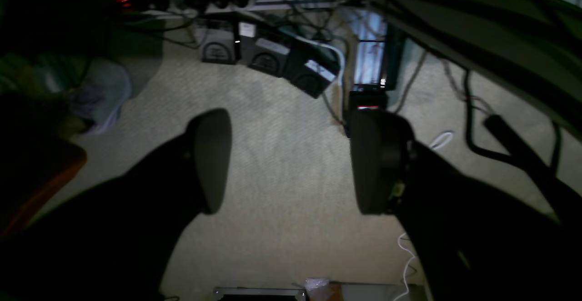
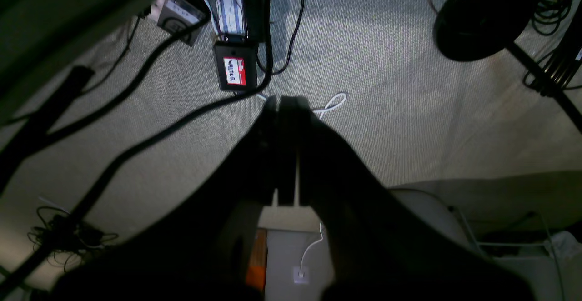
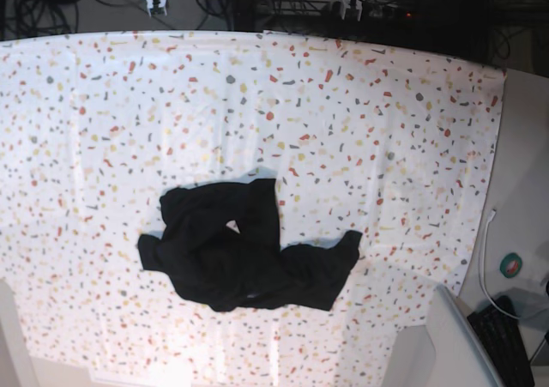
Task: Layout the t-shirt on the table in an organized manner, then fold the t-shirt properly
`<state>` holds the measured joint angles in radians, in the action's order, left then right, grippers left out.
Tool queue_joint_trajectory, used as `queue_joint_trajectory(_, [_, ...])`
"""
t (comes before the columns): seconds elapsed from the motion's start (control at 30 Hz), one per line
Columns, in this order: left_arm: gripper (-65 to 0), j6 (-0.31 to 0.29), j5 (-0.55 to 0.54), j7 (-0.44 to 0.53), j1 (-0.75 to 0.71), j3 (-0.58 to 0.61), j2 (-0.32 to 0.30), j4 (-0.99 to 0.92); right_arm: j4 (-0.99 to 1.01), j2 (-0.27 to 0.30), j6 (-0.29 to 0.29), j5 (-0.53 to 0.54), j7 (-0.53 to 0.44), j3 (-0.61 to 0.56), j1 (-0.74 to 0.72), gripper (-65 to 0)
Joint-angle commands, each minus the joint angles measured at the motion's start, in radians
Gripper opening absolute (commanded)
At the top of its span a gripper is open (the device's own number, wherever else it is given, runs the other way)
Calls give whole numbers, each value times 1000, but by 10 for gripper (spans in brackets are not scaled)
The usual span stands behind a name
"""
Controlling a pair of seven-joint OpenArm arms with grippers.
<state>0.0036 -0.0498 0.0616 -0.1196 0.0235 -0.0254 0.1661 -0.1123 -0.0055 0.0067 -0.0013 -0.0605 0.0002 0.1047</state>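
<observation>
T-shirt (image 3: 244, 254): lies crumpled in a black heap near the middle of the speckled desk (image 3: 386, 130), not yet laid out.
Arms: both off the desk, wrist views facing carpet, likely parked.
Left hand (image 1: 291, 162): fingers spread, holding nothing.
Right hand (image 2: 283, 105): fingers pressed together, holding nothing.
</observation>
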Motion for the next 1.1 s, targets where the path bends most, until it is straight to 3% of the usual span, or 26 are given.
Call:
queue_joint_trajectory(0.0, [-253,2,6,-1,-5,2,-3,0,-3,2,-12,-1,-5,1,8,-650])
queue_joint_trajectory(0.13, [-276,2,6,-1,-5,2,-5,-4,-5,-1,-12,2,-37,4,8,-650])
queue_joint_trajectory(0.2, [-416,2,6,-1,-18,2,-5,-7,-5,-1,-12,2,-81,2,25,-650])
queue_joint_trajectory(0.27, [-650,2,6,2,-41,0,-12,2,-5,0,-9,-1,-115,-2,36,-650])
queue_joint_trajectory(0.8, [-650,2,6,2,-107,2,-26,53,-30,35,-4,-1,-58,-1,59,-650])
queue_joint_trajectory(0.93, [-650,2,-6,1,-285,-7,-64,347,-270,63,57,2,-43,4,260,-650])
queue_joint_trajectory(1.07, [-650,2,-8,-4,-452,-10,-109,597,-659,72,71,4,89,5,470,-650])
